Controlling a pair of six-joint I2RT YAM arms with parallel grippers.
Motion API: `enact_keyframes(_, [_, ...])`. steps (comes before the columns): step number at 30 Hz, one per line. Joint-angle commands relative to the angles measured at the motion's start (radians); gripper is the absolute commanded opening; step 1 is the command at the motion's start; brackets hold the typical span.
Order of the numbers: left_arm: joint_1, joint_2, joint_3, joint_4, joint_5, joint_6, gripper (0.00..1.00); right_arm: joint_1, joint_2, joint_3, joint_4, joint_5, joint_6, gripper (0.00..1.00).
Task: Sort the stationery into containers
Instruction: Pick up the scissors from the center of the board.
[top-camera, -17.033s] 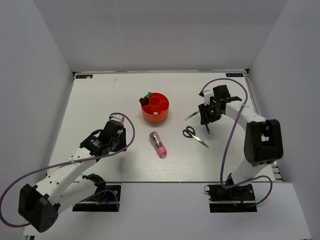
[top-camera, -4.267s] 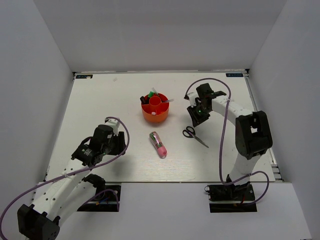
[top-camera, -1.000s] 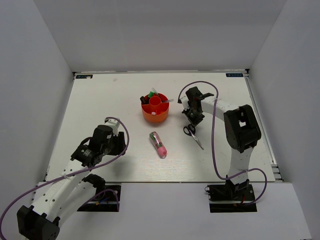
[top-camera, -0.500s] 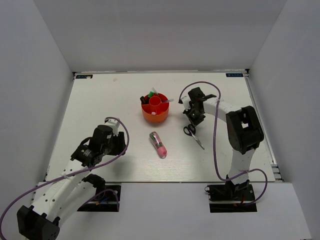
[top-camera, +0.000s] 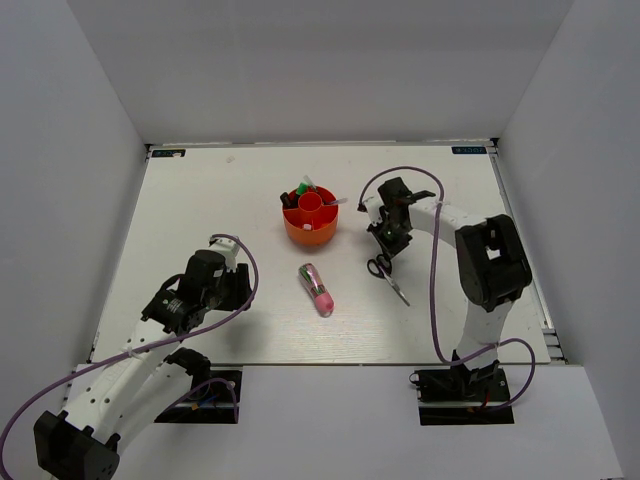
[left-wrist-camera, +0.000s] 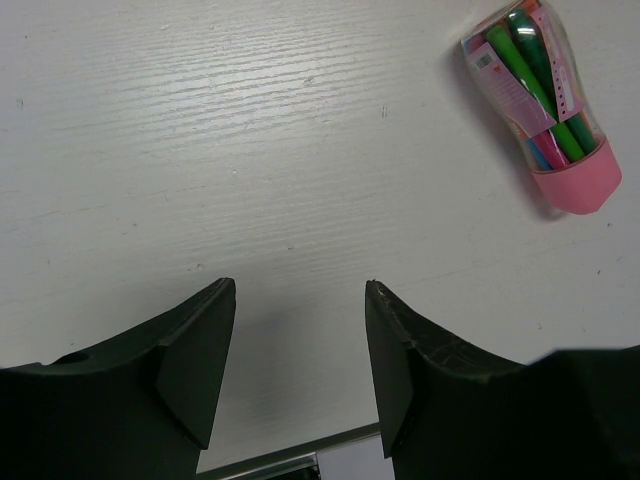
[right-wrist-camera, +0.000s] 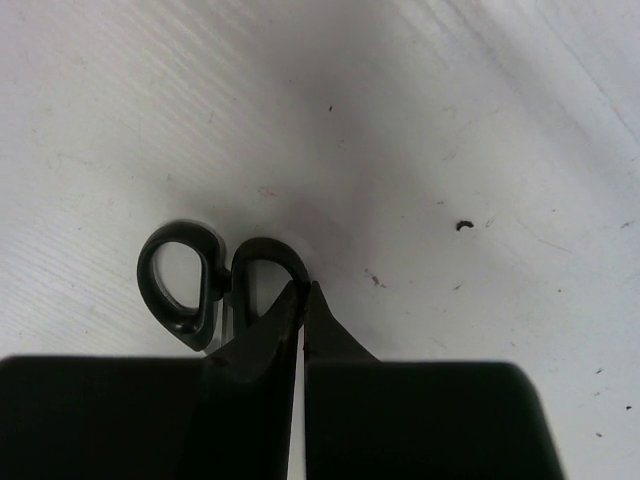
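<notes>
**A:** Two things are not sorted yet. The scissors (top-camera: 389, 279) are just right of centre in the top view, and the pink-capped pen (top-camera: 317, 288) case is below the organiser (top-camera: 310, 237). Both lie flat on the table (top-camera: 200, 200).

**B:** And the right gripper (right-wrist-camera: 302, 292)?

**A:** In its wrist view we see the fingers pressed almost together, with the tips touching the right handle loop. We cannot tell whether they pinch the rim. We think it goes to the handles because the flat blades give little to hold.

**B:** The left gripper (left-wrist-camera: 300, 330)?

**A:** It is spread, with only bare table between the fingers. The pink-capped pen case is at the upper right of its view. We judge that it waits so the two arms do not meet at the organiser.

**B:** What differs from before?

**A:** Seventeen seconds ago the right gripper was further right and held a thin pen (top-camera: 335, 201). Now this pen lies across the upper right rim of the organiser. The blades of the scissors point more steeply toward the bottom of the frame than four seconds ago. The pink-capped pen case has not moved.
</notes>
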Motion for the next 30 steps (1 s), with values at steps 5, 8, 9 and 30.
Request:
enact_keyframes(5, [0.002,-0.011,0.007,-0.002,0.001,0.003,0.65,0.004,-0.108,0.05,-0.082,-0.041,-0.016,0.0])
enact_keyframes(8, [0.003,-0.009,0.003,-0.002,0.001,0.004,0.65,0.001,-0.131,0.091,-0.092,-0.049,-0.015,0.0])
enact_keyframes(9, [0.003,-0.011,0.006,-0.004,-0.002,0.004,0.65,0.002,-0.139,0.097,-0.104,-0.05,-0.019,0.0])
enact_keyframes(30, [0.003,-0.003,0.001,-0.005,-0.007,0.003,0.65,0.022,-0.168,0.332,-0.145,-0.067,-0.007,0.0])
